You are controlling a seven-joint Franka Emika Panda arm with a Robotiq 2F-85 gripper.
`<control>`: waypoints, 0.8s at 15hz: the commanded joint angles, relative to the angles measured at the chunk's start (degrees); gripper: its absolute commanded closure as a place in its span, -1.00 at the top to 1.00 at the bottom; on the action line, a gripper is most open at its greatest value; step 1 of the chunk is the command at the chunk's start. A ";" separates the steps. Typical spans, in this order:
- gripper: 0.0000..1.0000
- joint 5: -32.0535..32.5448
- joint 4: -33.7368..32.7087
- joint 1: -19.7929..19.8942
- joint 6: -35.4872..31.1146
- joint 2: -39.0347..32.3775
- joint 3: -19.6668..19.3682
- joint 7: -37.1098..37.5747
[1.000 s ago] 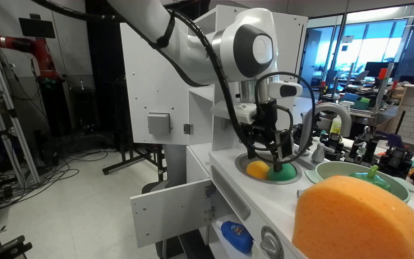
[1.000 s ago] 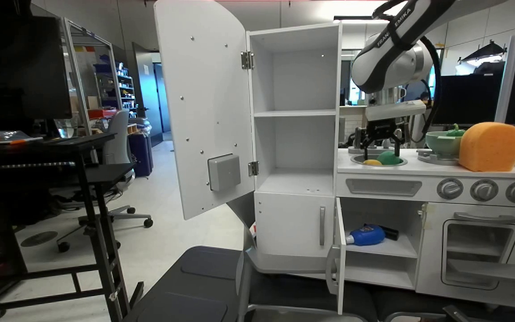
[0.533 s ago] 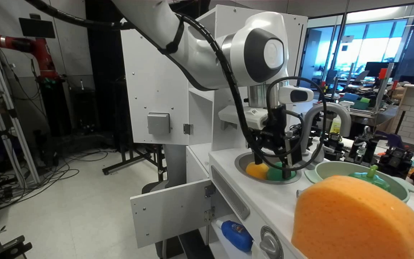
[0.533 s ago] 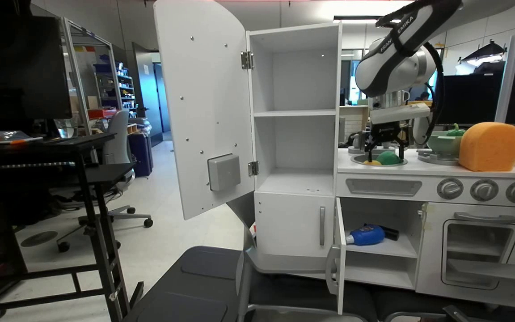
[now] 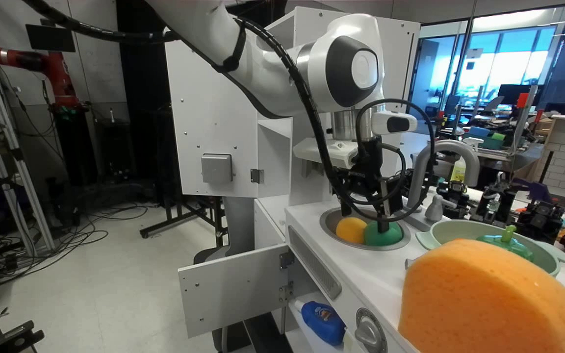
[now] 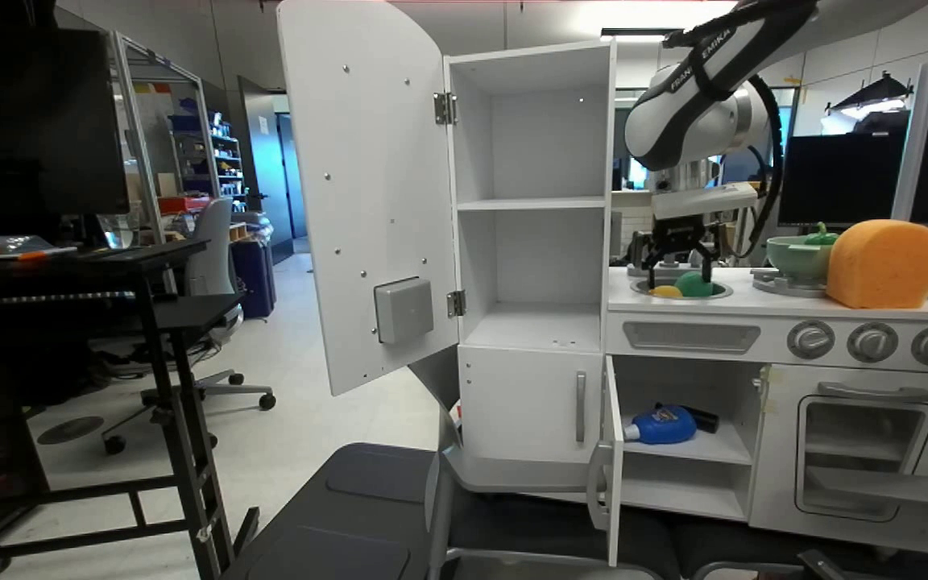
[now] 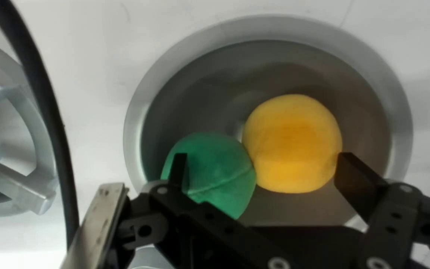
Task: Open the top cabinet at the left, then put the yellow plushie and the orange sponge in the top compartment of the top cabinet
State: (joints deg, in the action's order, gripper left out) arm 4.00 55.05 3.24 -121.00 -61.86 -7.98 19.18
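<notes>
The yellow plushie (image 7: 292, 144) lies in the round sink (image 7: 271, 28), against a green rounded toy (image 7: 218, 175). My gripper (image 7: 261, 157) is open over the sink, pointing down. In the wrist view its left finger overlaps the green toy, and its right finger stands at the plushie's right edge; whether they touch I cannot tell. The top cabinet's arch-topped door (image 6: 375, 185) is swung wide, showing the bare top compartment (image 6: 548, 145) above a second shelf space. On the counter to the right stands the orange sponge (image 6: 884, 264), large in an exterior view (image 5: 491, 299).
A grey faucet (image 5: 451, 147) curves up behind the sink. The green pot (image 5: 451, 228) with a green toy pepper (image 5: 508, 245) stands beside the sponge. Below, a low door (image 6: 613, 467) hangs open before a blue bottle (image 6: 664, 424). The cabinet's side wall rises left of the arm.
My gripper first dipped lower and shifted right, then rose and came back left in both exterior views. The yellow plushie and the green toy sit slightly further left. The jaws stayed open.
</notes>
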 commanded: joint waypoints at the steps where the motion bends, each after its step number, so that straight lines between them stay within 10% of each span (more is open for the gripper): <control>1: 1.00 -1.00 -3.85 0.25 2.47 -2.58 0.89 -1.91; 12: 1.00 -0.40 -8.22 -0.75 6.04 -6.02 0.63 -1.62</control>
State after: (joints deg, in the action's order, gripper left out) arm 4.01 50.95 2.68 -116.89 -65.32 -7.58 17.88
